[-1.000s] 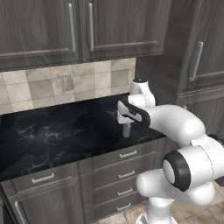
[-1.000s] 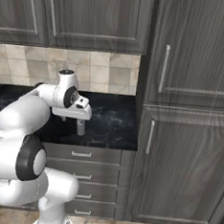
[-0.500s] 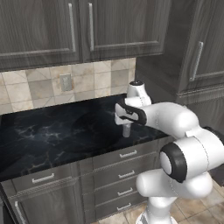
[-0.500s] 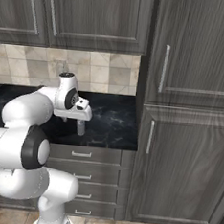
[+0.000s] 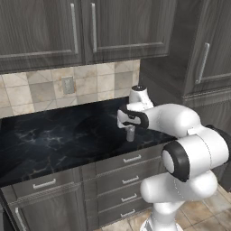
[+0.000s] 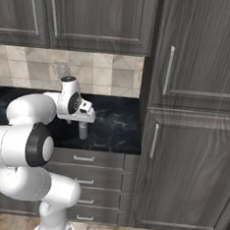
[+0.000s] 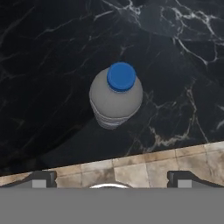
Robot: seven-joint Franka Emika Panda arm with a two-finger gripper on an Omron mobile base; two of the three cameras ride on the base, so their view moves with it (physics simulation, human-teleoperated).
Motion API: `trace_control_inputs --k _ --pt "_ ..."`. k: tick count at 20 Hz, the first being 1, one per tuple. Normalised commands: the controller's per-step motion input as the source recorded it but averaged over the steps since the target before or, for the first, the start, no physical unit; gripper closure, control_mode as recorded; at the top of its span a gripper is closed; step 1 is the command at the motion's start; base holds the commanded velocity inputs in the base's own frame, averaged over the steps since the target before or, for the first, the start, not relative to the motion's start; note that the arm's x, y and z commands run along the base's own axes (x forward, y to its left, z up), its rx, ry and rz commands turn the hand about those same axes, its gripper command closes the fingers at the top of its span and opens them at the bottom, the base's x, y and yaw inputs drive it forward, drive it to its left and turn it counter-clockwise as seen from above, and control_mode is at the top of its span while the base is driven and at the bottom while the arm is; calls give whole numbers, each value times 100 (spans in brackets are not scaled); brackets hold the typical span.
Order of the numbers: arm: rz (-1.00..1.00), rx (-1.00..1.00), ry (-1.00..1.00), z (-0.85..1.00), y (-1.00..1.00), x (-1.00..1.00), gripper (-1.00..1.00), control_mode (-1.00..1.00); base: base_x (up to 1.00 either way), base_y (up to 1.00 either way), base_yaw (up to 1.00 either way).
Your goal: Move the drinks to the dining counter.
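A slim clear bottle (image 7: pixel 116 97) with a blue cap, one of the drinks, stands upright on the black marble counter (image 5: pixel 58 135) close to its front edge. My gripper (image 7: pixel 112 179) hangs straight above it, open wide, its fingertips (image 7: pixel 41 179) well apart with nothing between them. From the base the bottle (image 5: pixel 130 134) (image 6: pixel 82 131) shows just under the gripper (image 5: pixel 129 126) (image 6: pixel 81 123), whose hand hides the cap. The dining counter is out of view.
The counter has drawers (image 5: pixel 128 178) below, a tile backsplash (image 5: pixel 54 85) behind and upper cabinets (image 5: pixel 90 27) overhead. A tall cabinet (image 6: pixel 188 143) closes off its right end. Floor tiles (image 7: pixel 144 166) lie past the front edge.
The arm's elbow and forearm have swung a little up and away from the base cameras. The hand has stayed over the bottle with its jaws open.
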Motion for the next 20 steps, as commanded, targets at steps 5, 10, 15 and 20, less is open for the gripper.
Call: trace_control_inputs --k 5,10,15,20 --pt "0 0 -10 -2 0 2 -100 -100 0 0 0" --pt "0 0 -6 -1 0 0 -100 -100 0 0 0" --pt "0 0 -9 -2 0 1 -100 -100 0 0 0" --pt "0 0 -13 -4 0 0 -100 -100 0 0 0"
